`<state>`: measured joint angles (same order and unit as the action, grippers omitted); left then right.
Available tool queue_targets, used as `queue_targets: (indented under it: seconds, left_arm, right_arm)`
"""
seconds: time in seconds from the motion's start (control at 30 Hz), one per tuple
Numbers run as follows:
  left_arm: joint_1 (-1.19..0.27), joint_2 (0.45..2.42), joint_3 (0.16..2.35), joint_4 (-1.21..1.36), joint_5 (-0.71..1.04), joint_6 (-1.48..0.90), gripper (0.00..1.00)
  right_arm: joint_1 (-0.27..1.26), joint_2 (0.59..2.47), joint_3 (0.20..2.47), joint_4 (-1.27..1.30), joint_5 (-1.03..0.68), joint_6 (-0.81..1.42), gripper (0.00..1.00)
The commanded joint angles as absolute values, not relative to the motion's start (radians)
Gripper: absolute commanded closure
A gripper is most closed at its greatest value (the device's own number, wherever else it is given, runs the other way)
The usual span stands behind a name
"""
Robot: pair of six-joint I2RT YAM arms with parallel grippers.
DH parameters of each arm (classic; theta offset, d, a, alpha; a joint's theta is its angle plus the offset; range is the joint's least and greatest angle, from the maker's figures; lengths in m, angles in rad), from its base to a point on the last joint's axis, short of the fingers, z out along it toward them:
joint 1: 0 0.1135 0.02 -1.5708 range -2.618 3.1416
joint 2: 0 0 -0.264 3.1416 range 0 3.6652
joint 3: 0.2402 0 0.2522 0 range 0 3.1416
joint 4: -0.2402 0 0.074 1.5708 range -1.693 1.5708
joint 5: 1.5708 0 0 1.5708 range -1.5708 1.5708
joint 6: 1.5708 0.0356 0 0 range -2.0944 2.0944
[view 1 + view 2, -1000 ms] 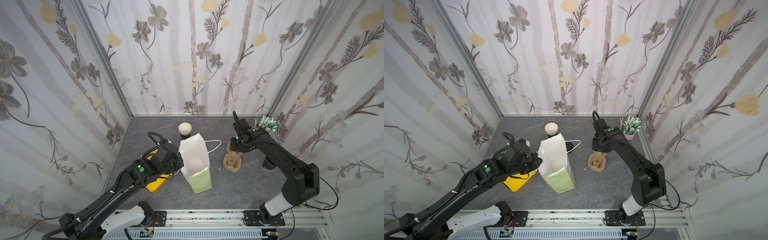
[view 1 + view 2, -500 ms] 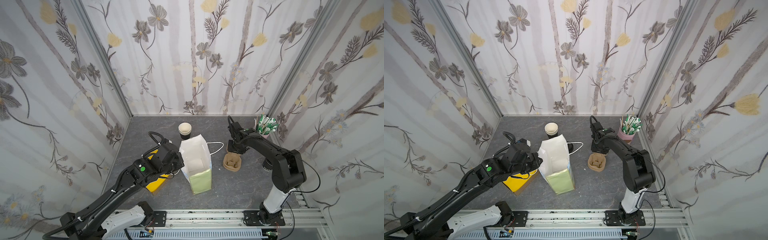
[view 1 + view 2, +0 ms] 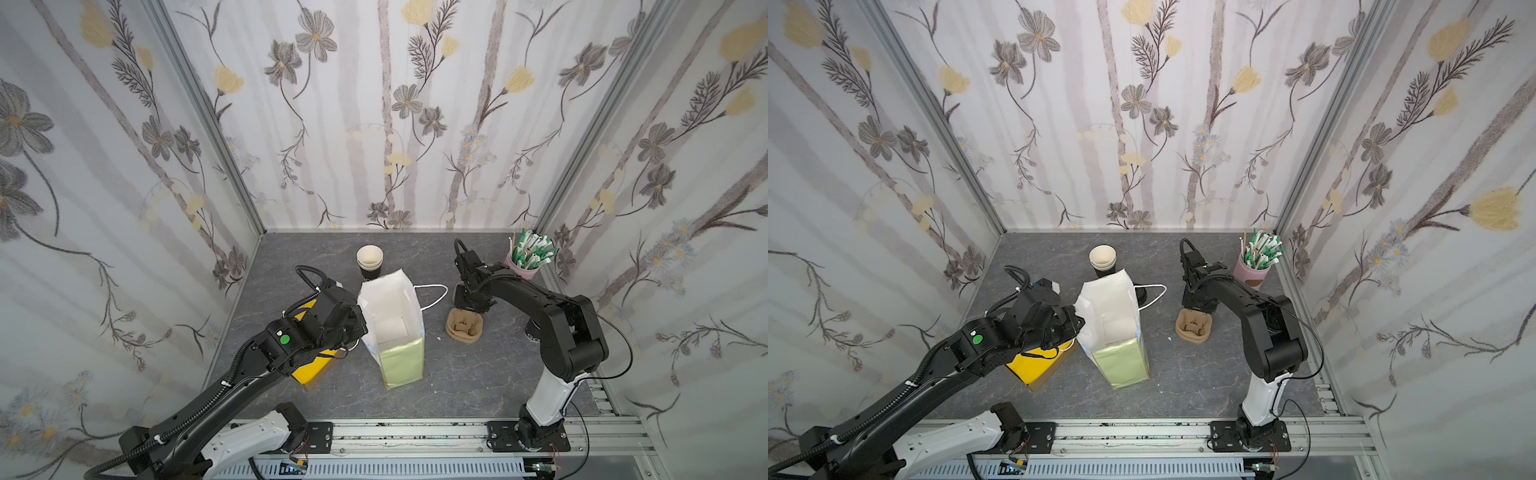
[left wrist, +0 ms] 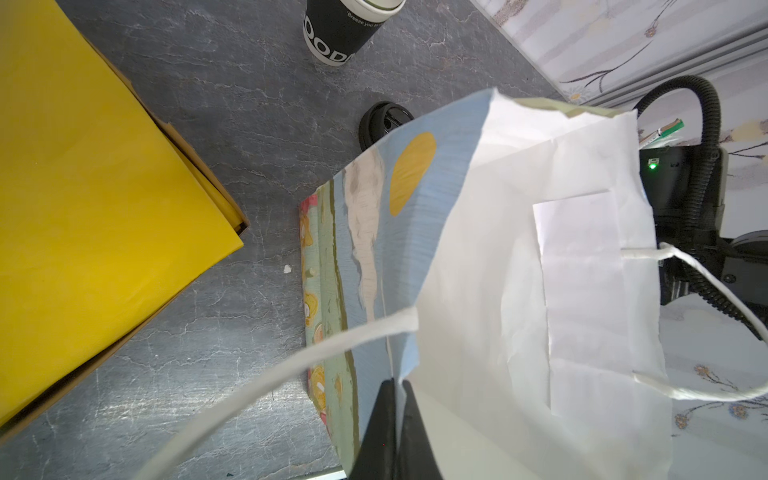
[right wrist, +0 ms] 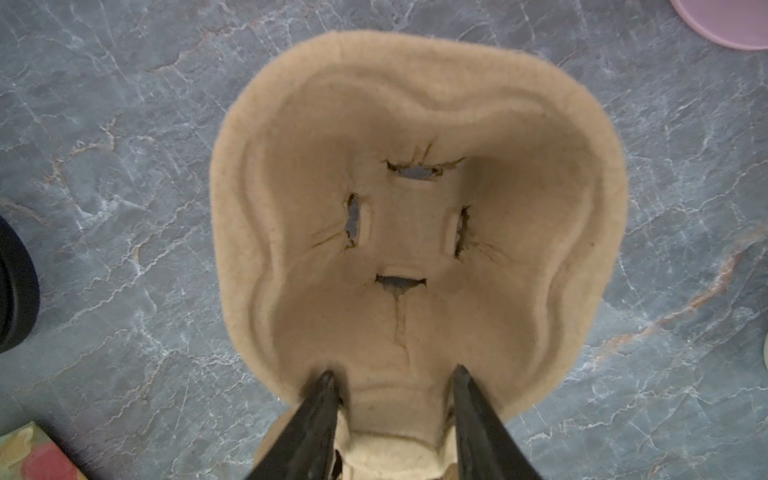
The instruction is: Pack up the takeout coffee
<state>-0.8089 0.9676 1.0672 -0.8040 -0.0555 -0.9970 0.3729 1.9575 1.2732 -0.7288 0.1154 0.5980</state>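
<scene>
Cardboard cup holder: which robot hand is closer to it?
Right. The right gripper straddles the rim of the cup holder; the left gripper is at the left side of the paper bag, pinching its edge.

Open bag (image 3: 401, 361) mouth clear from above; left gripper (image 4: 397, 395) clamps its left rim. Just behind: cups (image 3: 369, 262), lid (image 4: 380, 124); box (image 3: 309, 370) at left. Bare table (image 3: 478, 382) in front; gap between bag and tray (image 3: 464, 330).

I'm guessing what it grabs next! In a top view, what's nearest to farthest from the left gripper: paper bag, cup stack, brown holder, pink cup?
1. paper bag, pinched in the left gripper.
2. cup stack, behind the bag.
3. brown holder, right of bag.
4. pink cup, back right corner.
</scene>
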Motion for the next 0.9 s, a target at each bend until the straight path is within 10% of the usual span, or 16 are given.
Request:
queue_targets:
  seconds: [0.0, 0.67, 0.87]
  left_arm:
    - [-0.808, 0.969, 1.065, -0.804, -0.074, -1.004, 1.00]
    - [-0.810, 0.958, 1.054, -0.804, -0.071, -1.012, 1.00]
    - [-0.809, 0.973, 1.063, -0.802, -0.065, -0.999, 1.00]
  right_arm:
    - [0.374, 1.960, 1.268, -0.690, 0.081, 0.617, 0.58]
    - [0.377, 1.888, 1.234, -0.723, 0.116, 0.593, 0.76]
    - [0.377, 1.896, 1.240, -0.732, 0.110, 0.581, 0.63]
